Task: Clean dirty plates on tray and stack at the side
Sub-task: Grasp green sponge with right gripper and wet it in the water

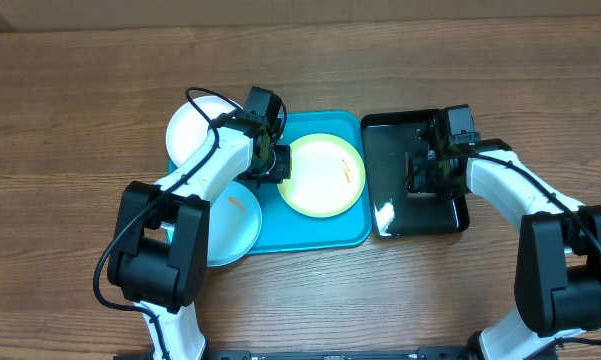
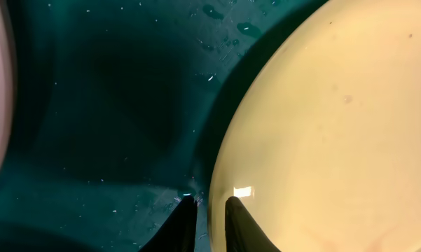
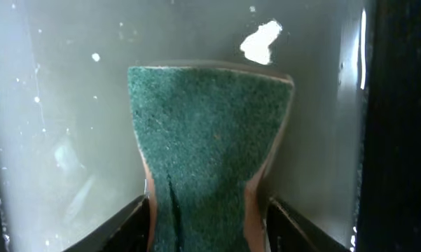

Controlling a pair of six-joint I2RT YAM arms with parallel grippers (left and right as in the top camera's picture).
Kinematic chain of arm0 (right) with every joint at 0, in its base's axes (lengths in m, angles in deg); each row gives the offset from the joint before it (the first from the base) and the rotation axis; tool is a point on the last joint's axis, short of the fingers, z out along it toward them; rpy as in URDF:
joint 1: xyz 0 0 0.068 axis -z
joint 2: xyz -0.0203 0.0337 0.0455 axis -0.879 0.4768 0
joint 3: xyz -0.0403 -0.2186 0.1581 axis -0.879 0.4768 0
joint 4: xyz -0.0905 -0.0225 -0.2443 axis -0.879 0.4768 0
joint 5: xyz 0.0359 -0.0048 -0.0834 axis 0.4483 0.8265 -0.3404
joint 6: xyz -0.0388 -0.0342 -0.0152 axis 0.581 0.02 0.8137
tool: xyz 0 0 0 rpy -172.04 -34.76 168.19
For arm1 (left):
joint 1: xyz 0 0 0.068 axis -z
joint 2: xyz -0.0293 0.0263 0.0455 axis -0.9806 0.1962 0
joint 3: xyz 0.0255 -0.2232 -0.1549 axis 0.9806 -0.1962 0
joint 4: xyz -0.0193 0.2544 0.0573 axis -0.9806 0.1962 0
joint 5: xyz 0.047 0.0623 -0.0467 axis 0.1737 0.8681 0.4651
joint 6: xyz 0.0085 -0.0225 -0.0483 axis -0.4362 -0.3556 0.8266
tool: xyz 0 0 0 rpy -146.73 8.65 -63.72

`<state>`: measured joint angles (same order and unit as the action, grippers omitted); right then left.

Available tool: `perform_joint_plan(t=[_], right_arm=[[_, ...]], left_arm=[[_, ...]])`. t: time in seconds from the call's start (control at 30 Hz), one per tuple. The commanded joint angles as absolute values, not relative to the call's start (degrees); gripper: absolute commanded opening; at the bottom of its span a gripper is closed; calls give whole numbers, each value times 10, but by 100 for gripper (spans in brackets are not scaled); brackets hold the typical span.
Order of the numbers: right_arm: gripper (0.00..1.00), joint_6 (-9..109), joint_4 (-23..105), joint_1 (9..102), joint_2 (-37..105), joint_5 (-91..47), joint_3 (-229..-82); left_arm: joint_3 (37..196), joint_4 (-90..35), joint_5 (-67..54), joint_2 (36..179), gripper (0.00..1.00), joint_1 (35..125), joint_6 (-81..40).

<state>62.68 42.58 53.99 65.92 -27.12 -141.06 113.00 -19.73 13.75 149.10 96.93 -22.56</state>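
Just left of the left pincer (image 1: 275,160), on its far side: white plate (image 1: 192,128), round, partly hidden under the arm. Too hard to tell if dirty.

Left of the pincer again, on its near side: blue plate (image 1: 232,228), also partly hidden by the arm. Small orange smear (image 1: 236,203) on it. Lying over the left edge of the tray (image 1: 330,232).

Left pincer low over the tray, nearly shut. Around the left rim of the green plate (image 1: 323,175), one finger (image 2: 185,222) on each side. Seen from the wrist, only dark finger tips, cut off at the bottom.

Right of that pincer: the rest of the green plate, flat on the tray. Round, pale in the middle, brighter green at the rim. Thin orange streak (image 1: 346,170) near its right side. Tray teal, wet with tiny drops (image 2: 245,29) by the fingers.

Farther right, beside the tray: shiny black tray (image 1: 385,150). Over it, the right pincer (image 1: 425,172), squeezing a green sponge (image 3: 210,140). Sponge pinched narrow at the fingers, wider past them, near end cut off. Hard to make out from above.
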Motion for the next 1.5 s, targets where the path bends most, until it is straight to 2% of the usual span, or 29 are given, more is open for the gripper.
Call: perform_joint_plan(t=[0.0,0.07,0.13,0.27,0.3,0.43,0.6,0.8,1.0,1.1,1.2,1.47], right_arm=[[53,629,417,541,660,-275,-1411],[47,629,417,541,660,-275,-1413],[36,629,417,541,660,-274,-1413],[7,623,421,541,660,-274,-1418],[4,622,426,541,660,-272,-1423],[4,623,465,541,660,-270,-1454],[4,622,532,541,660,-270,-1509],[4,622,581,541,660,-270,-1550],[4,622,584,541,660,-270,-1553],[4,622,586,541,660,-270,-1553],[4,623,589,541,660,-270,-1553],[4,623,632,541,660,-270,-1581]], left_arm=[[1128,-199,139,1498,18,967,-222],[1128,-199,139,1498,18,967,-222],[1128,-200,139,1498,18,967,-222],[1128,-200,139,1498,18,967,-222],[1128,-200,139,1498,18,967,-222],[1128,-200,140,1498,24,967,-222],[1128,-200,140,1498,20,967,-222],[1127,-201,153,1499,22,967,-222],[1123,-207,158,1500,15,967,-220],[1116,-216,158,1500,15,967,-220],[1115,-217,158,1500,4,967,-220],[1127,-198,138,1494,4,961,-223]])
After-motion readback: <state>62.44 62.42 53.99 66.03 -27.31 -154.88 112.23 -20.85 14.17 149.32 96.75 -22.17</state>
